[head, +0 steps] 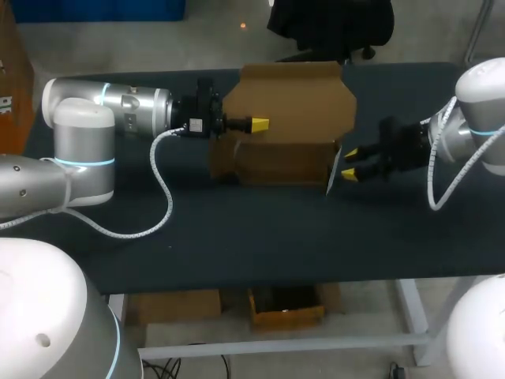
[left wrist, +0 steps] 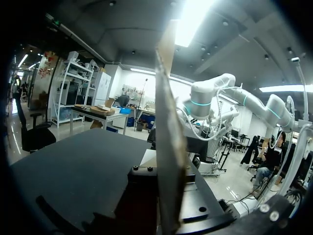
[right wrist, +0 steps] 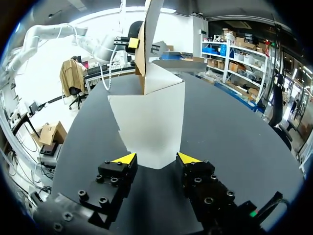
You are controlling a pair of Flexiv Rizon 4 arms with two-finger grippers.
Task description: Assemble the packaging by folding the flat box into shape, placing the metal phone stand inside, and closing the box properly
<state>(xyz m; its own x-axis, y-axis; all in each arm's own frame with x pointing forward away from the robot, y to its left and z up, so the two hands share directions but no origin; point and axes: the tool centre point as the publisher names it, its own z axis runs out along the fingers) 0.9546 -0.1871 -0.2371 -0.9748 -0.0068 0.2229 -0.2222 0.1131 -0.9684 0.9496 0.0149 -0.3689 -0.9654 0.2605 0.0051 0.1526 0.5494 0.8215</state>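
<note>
On the table [head: 237, 237] my left claw [head: 257, 125] clamps the half-folded cardboard box [head: 288, 103], right claw [head: 350, 163] gapes; loading and closing remain.

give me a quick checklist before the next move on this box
1. Left gripper has the box: ok, an upright panel is clamped between its fingers.
2. Right gripper ready to grasp: ok, it is open, with the tip of the white flap just ahead of its fingers.
3. White flap reachable: ok, it stands upright just ahead of the right gripper.
4. Box folded into shape: not ok, it is only partly raised and the top is open.
5. Metal phone stand located: cannot tell, it shows in no view.
</note>
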